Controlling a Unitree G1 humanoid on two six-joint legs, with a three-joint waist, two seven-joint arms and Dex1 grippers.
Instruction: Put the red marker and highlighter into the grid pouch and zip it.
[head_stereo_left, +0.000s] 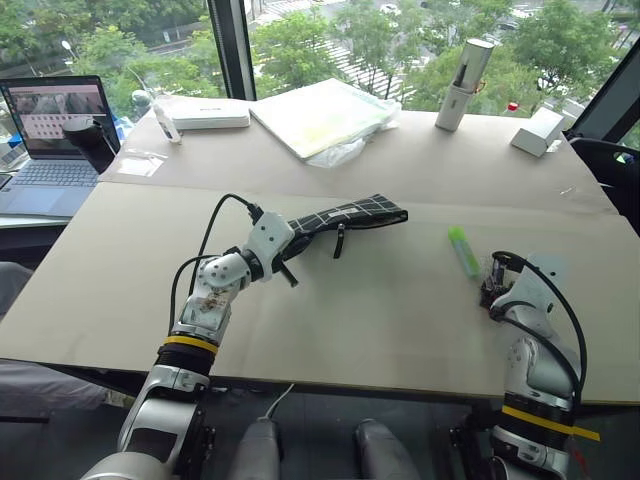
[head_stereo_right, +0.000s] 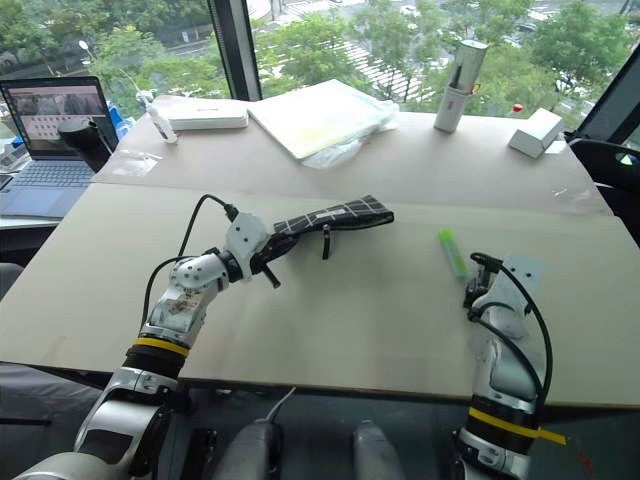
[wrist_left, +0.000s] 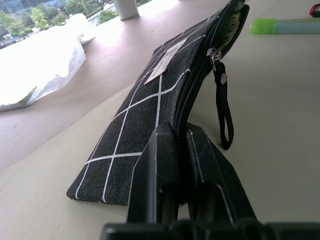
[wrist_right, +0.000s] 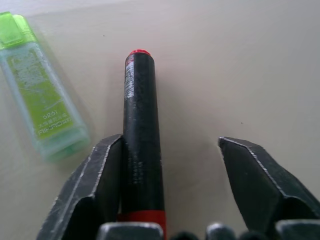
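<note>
Black fabric crossed by white grid lines is stretching away from the left end effector (wrist_left: 181, 150), whose two fingers are pressed tight together on one end of the grid pouch (head_stereo_left: 340, 217), holding it out roughly level above the tan bench (head_stereo_left: 370, 320). Beyond the clamped fingers, the pouch's white label is facing up and its zipper pull cord (wrist_left: 224, 107) is dangling from the far part of the zipper edge. Past the pouch's free end, toward the right arm, the highlighter (head_stereo_left: 463, 250) is lying flat on the bench, light green and translucent, apart from the pouch. Just beside it, the right end effector (wrist_right: 172, 165) is sitting low over the bench with its fingers standing partly apart; the red marker (wrist_right: 141, 135) is lying between them, its black barrel resting against one finger while a clear gap is separating it from the other. In the right wrist view, the highlighter is lying just outside the finger that is touching the marker.
</note>
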